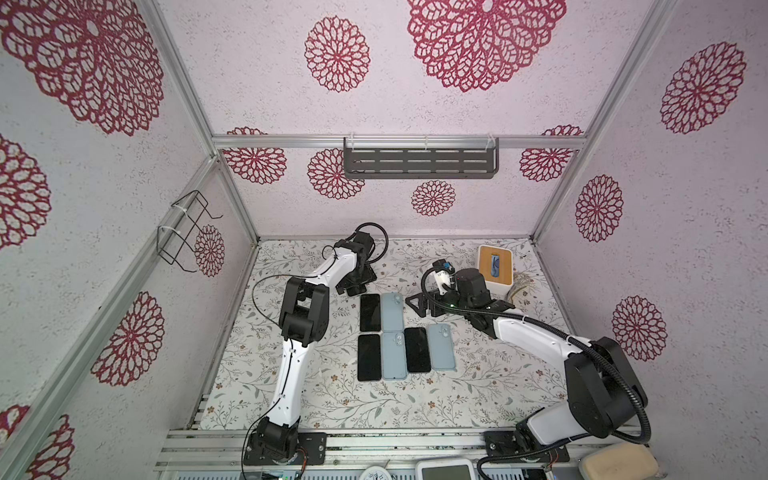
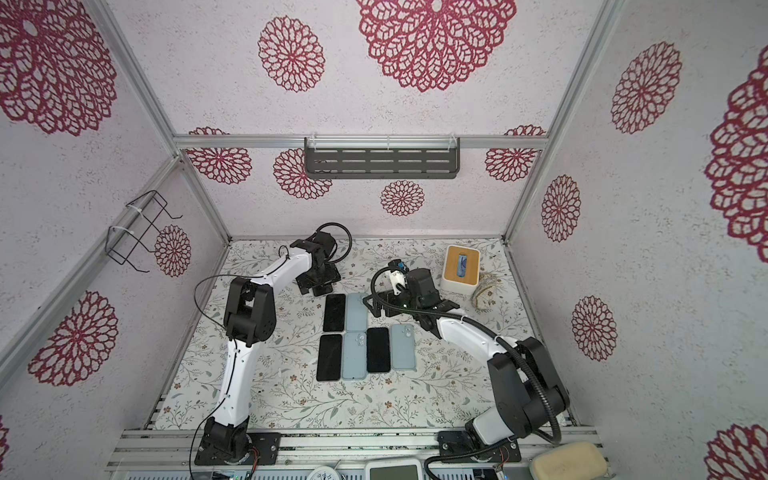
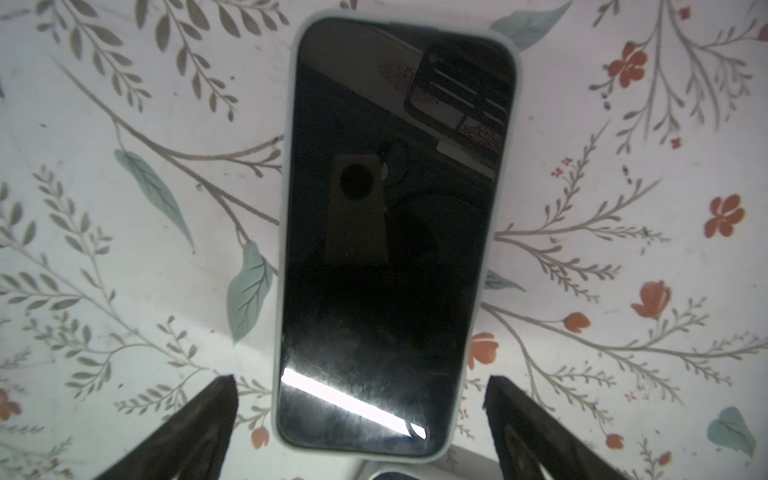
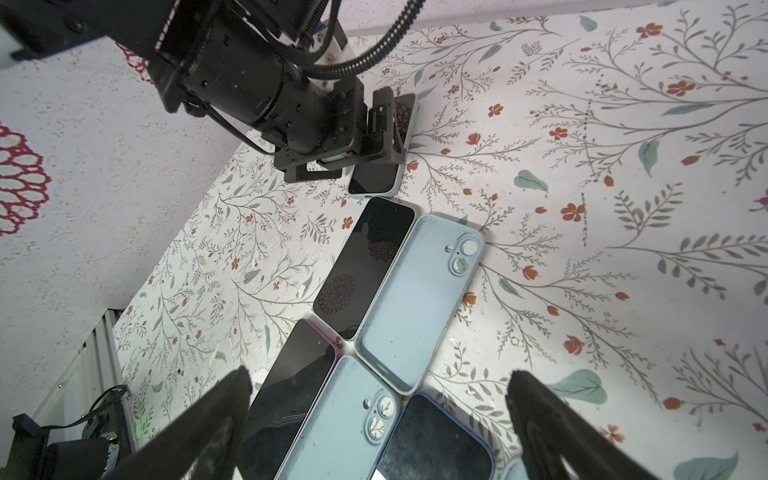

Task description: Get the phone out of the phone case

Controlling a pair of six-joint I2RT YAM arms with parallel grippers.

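Black-screened phone in a pale blue case lies face up on the floral-clothed table, toward its far edge, with the left gripper astride it, jaws wide. Bare black phones and empty blue cases crowd just beside; the right gripper hovers wide-jawed above them.

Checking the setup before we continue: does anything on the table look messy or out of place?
Only a frayed straw-coloured tangle beside the wood-topped box looks stray. The bare phones and empty cases lie in tidy rows.
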